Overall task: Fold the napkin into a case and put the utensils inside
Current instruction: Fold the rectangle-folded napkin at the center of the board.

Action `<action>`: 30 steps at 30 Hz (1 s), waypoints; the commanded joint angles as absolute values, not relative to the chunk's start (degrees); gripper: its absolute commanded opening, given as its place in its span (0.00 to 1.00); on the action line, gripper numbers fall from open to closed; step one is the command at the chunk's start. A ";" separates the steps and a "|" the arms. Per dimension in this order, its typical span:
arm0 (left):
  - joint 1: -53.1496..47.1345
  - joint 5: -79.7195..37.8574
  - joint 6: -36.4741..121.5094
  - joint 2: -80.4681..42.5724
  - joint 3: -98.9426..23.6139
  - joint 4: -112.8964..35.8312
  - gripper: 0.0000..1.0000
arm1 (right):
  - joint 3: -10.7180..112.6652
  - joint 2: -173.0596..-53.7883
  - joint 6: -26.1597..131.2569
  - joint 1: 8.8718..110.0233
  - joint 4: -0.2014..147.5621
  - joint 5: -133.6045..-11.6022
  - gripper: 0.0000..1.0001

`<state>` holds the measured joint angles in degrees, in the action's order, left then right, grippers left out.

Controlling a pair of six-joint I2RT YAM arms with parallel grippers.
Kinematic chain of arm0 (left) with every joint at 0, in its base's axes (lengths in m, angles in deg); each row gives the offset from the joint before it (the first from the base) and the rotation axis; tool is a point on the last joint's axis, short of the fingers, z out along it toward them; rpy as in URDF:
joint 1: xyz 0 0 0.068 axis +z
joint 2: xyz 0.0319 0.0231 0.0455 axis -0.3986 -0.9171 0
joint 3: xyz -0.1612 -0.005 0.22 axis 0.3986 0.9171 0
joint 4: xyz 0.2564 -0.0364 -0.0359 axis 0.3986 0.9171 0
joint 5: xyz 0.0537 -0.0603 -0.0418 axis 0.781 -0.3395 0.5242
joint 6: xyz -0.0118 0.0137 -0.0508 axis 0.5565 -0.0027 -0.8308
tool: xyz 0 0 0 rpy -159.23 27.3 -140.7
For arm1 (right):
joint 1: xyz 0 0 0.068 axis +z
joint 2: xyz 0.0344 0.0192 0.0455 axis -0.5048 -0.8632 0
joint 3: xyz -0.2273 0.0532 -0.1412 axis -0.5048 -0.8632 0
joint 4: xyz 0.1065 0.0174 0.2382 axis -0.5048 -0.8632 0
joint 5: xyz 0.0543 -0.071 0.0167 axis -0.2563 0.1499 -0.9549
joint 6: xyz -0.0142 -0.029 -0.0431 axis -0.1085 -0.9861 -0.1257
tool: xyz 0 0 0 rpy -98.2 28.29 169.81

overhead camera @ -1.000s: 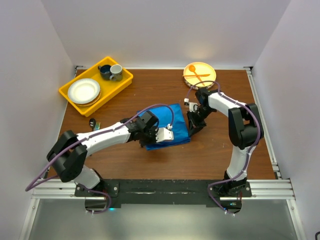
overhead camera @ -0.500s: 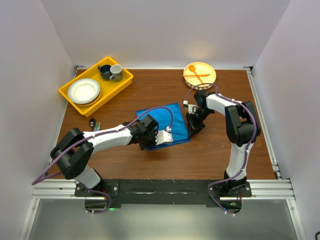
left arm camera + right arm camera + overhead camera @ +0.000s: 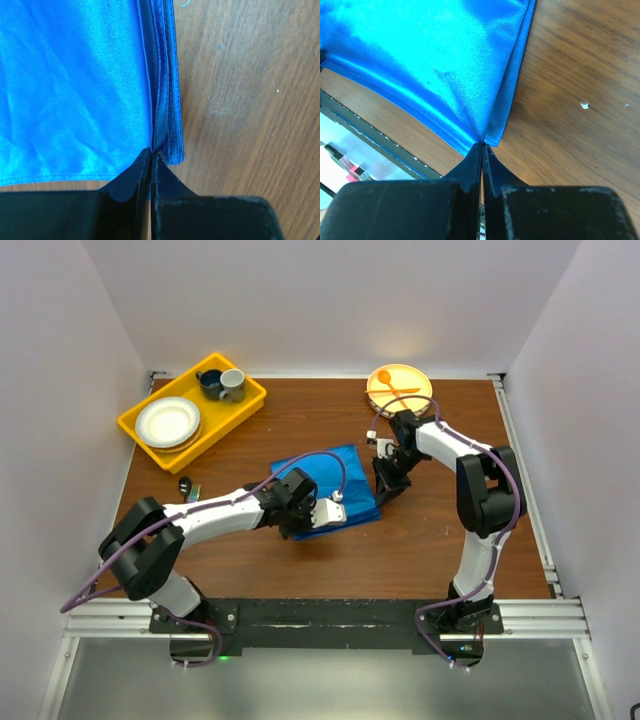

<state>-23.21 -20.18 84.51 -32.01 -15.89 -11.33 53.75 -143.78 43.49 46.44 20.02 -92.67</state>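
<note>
The bright blue, shiny cloth napkin [image 3: 335, 468], folded in layers, lies at the middle of the brown wooden bench [image 3: 300, 420]. The left hand [image 3: 151, 155] reaches in low from the left and is clamped on the napkin's layered edge. The right hand [image 3: 482, 147], its arm bent back inward, pinches a right-side corner.

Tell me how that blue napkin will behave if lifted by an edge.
Probably floppy: the napkin puckers where the right hand pinches its corner. Likely slippery, given its satin sheen. Its stacked folds may slide apart.
</note>
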 commanded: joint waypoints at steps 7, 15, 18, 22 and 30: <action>-23.44 -24.01 82.31 -31.17 -18.84 -11.03 0.02 | 50.76 -143.96 42.66 46.23 23.12 -88.69 0.00; -23.44 -23.57 83.01 -31.52 -16.57 -11.38 0.04 | 49.52 -145.54 42.75 46.32 24.35 -88.34 0.00; -23.44 -22.87 83.10 -32.05 -15.42 -11.21 0.13 | 49.08 -145.28 42.75 46.32 24.27 -88.43 0.00; -22.92 -24.79 82.22 -29.51 -14.98 -10.42 0.41 | 47.41 -143.62 42.92 46.32 23.74 -89.30 0.00; -11.06 -39.81 76.79 -20.10 -21.30 -9.27 1.00 | 44.77 -137.91 44.33 46.41 21.11 -94.23 0.22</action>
